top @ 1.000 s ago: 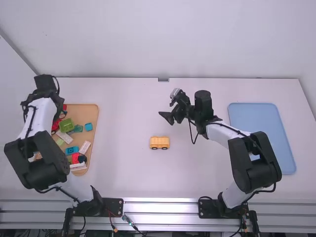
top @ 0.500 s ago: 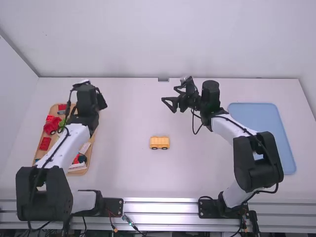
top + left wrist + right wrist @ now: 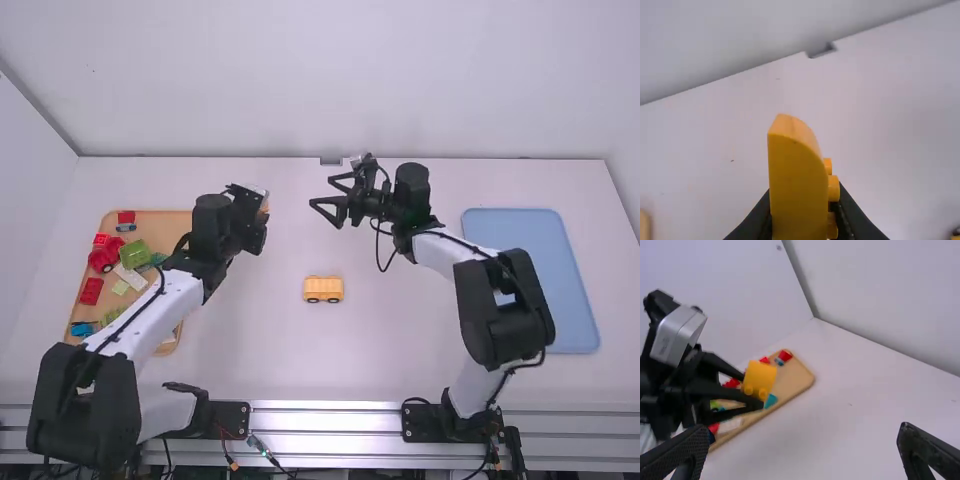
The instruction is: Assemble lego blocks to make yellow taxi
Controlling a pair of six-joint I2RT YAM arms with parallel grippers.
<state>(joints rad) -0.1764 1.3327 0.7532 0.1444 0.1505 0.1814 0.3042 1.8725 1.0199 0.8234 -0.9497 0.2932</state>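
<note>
One yellow block [image 3: 797, 185] is pinched in the left hand [image 3: 258, 222], which has swung farther off the tray [image 3: 165, 222]. Right hand [image 3: 320, 192] is spread open, yellow wheeled base [image 3: 323, 288] still sits mid-desk [image 3: 400, 340].

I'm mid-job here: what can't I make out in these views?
- Lower end of the curved yellow block: cut off by the left wrist view's bottom edge.
- Part of the tray and its blocks: under the left arm, high view.
- Near part of the tray, right wrist view: behind the left gripper.
- Yellow thing, left wrist view's corner: cut off, blurred.
</note>
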